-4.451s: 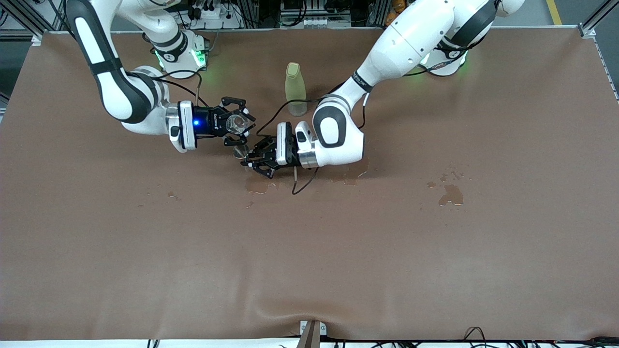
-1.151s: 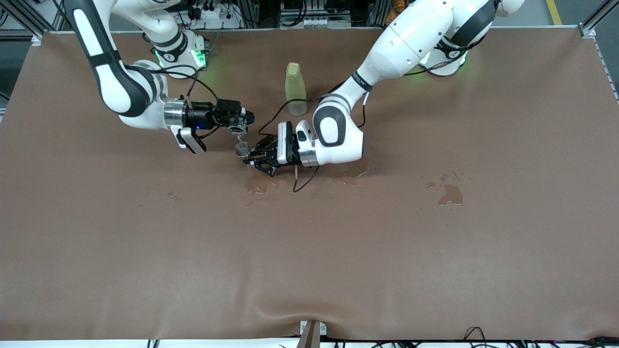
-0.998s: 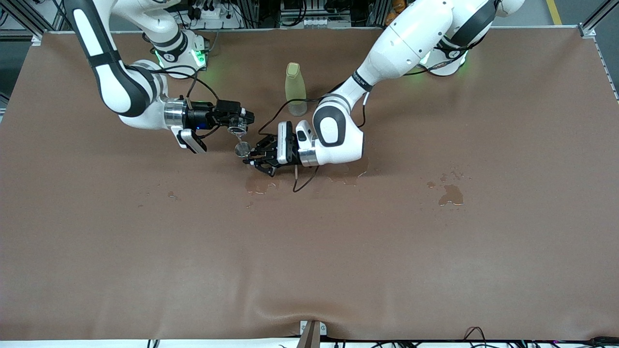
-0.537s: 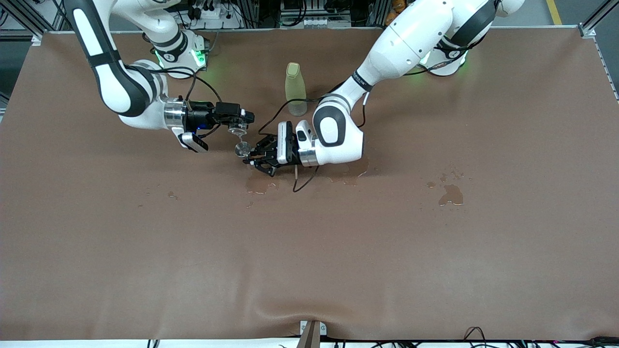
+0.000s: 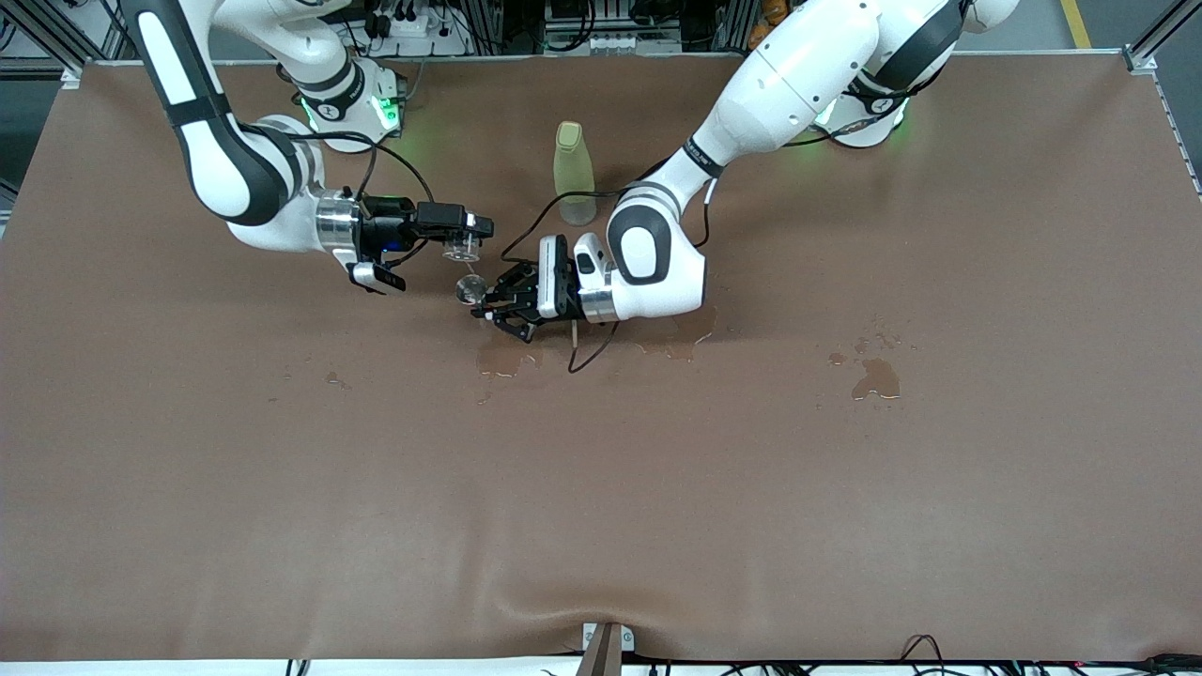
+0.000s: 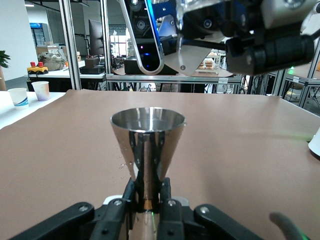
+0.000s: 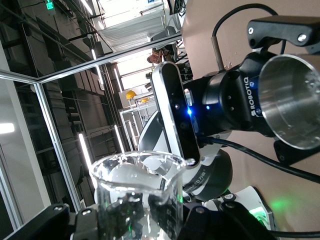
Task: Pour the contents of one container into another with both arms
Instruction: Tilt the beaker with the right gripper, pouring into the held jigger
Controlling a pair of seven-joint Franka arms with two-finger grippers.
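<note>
While my right gripper (image 5: pixel 467 235) tips a clear glass beaker (image 5: pixel 460 248) just left of centre in the upper half of the front frame, its fingers clamped tight on the glass wall, my left gripper (image 5: pixel 495 305) pinches the narrow waist of a steel jigger (image 5: pixel 469 289) directly below it, jaws held partly open by the metal. In the left wrist frame the jigger (image 6: pixel 148 145) stands upright at centre, polished and wet; I judge it light, rigid and slippery, so the waist is the sensible hold. In the right wrist frame the beaker (image 7: pixel 137 195) sits at bottom centre, thin-walled and, I judge, fragile, best gripped mid-wall without squeezing harder. A pale capped bottle (image 5: pixel 574 174) stands untouched at upper centre. Wet patches (image 5: pixel 873 376) on the brown table cover (image 5: pixel 601 507) suggest spills.
</note>
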